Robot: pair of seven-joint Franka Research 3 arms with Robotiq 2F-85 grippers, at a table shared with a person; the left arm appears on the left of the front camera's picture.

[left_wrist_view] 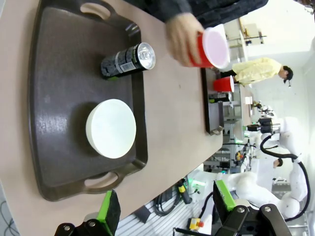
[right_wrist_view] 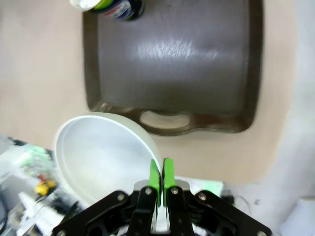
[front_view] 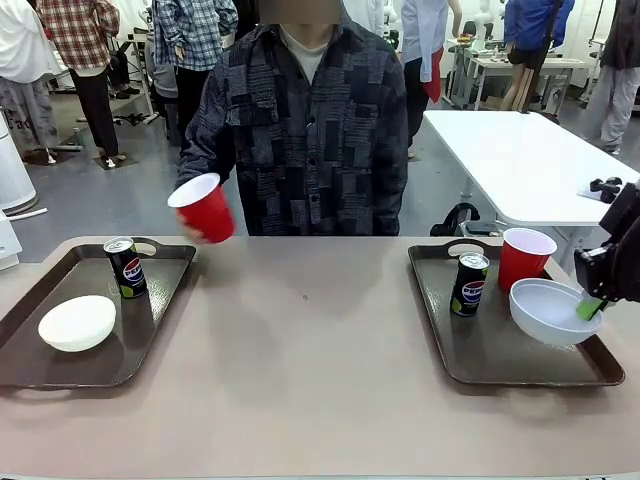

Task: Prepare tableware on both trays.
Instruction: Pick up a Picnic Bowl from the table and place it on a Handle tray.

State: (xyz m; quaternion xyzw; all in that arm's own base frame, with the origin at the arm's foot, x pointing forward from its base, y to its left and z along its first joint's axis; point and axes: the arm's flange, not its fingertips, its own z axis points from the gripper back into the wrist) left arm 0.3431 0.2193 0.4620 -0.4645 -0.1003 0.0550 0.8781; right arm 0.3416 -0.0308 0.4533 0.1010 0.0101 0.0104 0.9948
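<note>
The right gripper (front_view: 592, 306) pinches the thin rim of a white bowl (front_view: 548, 310) and holds it tilted above the right tray (front_view: 440, 335); the bowl looks light, stiff and smooth, so the rim is the good place to hold. The left gripper (left_wrist_view: 165, 209) stands wide and empty. I count two bowls, two cans, two trays and two red cups, one cup in the person's hand (front_view: 195, 232) just behind the left tray (front_view: 30, 305).
</note>
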